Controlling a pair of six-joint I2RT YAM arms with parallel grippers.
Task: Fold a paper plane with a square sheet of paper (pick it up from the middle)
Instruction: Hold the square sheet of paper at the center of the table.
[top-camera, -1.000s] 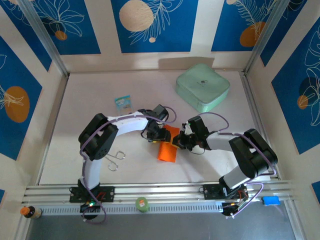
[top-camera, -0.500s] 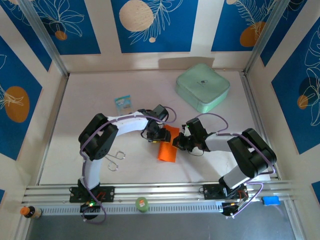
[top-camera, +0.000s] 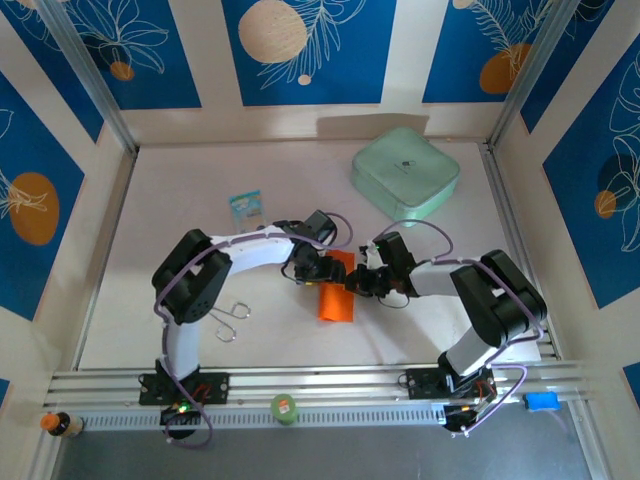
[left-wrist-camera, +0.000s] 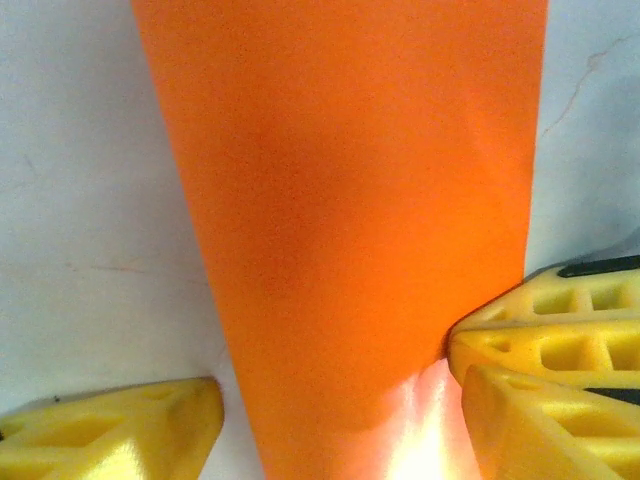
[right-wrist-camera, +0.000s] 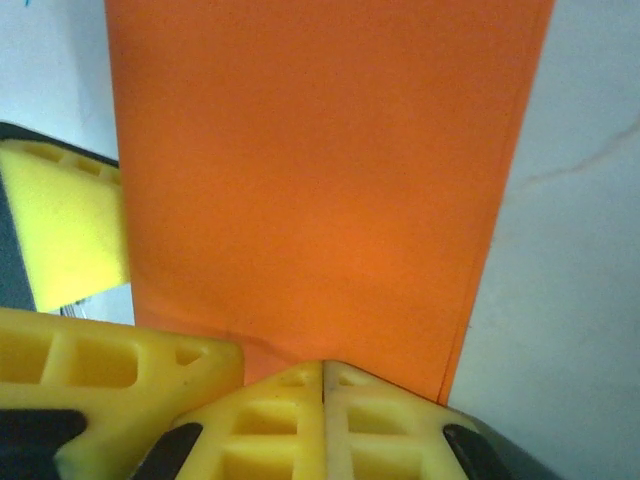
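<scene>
nearest, one orange square sheet of paper, folded narrow, lies flat in the middle of the tabletop; right jaws pressed together at its edge, likely pinning a crease; left jaws spread astride it, gripping nothing; beyond, one blue-and-white packet; farthest, one mint-green box.

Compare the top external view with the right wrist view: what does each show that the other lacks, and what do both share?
Top external adds the mint-green box, the blue-and-white packet and both arms meeting over the table. Right wrist adds detail: the right gripper, fingers pressed shut, at the near edge of the orange paper. Both show that paper, folded narrow, lying flat.
</scene>
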